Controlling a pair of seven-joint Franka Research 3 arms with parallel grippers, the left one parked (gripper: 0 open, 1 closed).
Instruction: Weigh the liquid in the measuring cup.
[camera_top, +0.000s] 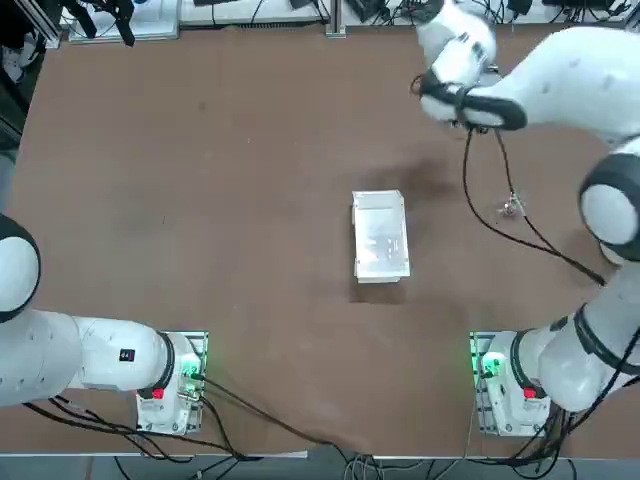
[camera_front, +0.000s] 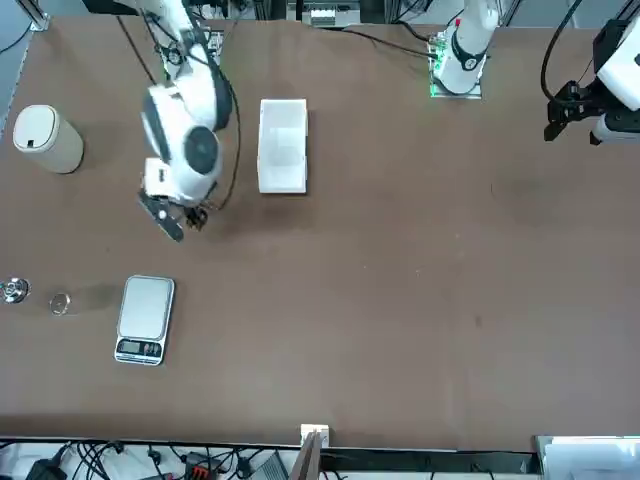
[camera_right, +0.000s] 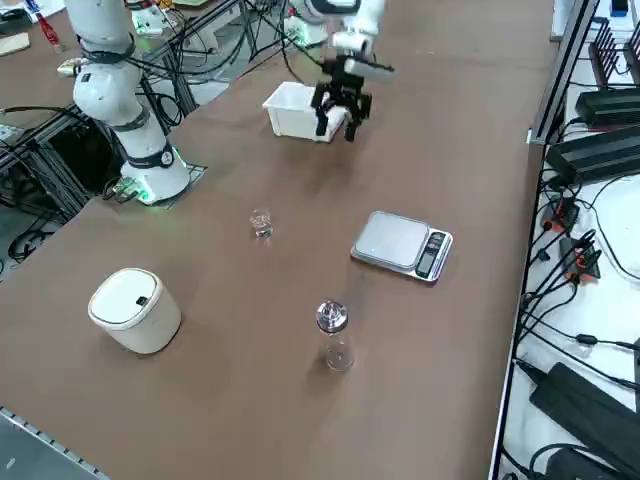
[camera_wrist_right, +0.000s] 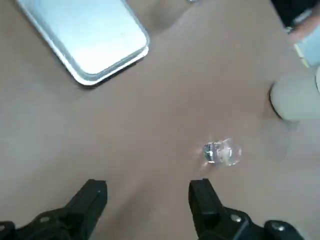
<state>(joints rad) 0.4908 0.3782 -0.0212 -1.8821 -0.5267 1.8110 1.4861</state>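
Note:
The measuring cup (camera_right: 261, 222) is a tiny clear glass standing alone on the brown table, also seen in the top view (camera_top: 511, 207) and close up in the right wrist view (camera_wrist_right: 222, 151). My right gripper (camera_right: 336, 128) hangs above the table beside the white tray (camera_right: 295, 110), well short of the cup. Its fingers stand open with nothing between them (camera_wrist_right: 147, 190). The flat grey scale (camera_right: 402, 244) lies further along the table, apart from the cup. In the front view the arm hides the cup.
A white lidded canister (camera_right: 135, 308) stands near the table's end. A small metal-topped clear glass (camera_right: 338, 355) shaker sits beyond the scale. Cables trail from the right arm over the table (camera_top: 500, 215).

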